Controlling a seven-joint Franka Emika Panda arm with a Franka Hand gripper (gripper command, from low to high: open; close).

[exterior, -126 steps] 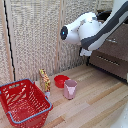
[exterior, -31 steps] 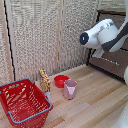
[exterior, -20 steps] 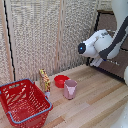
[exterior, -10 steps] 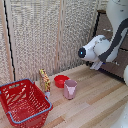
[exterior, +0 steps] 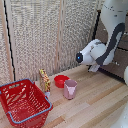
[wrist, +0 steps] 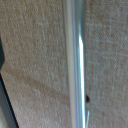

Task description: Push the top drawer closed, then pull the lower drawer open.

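One red plastic mesh basket [exterior: 22, 102] sits at the exterior view's left. Next come one slim yellow-and-orange upright item [exterior: 44, 80], one red bowl [exterior: 61, 80] and one pink cup [exterior: 70, 89]. Right of these, the single white arm [exterior: 97, 50] reaches towards the dark brown wood cabinet [exterior: 117, 64] at the exterior view's right edge. Its gripper [exterior: 94, 67] points at the cabinet face, and whether the fingers are apart or together cannot be told. The wrist view shows one slim silver bar handle [wrist: 77, 65] running lengthwise across a brown drawer front [wrist: 35, 55], directly ahead and close. Which drawer it belongs to cannot be told, so that needs checking before pulling.
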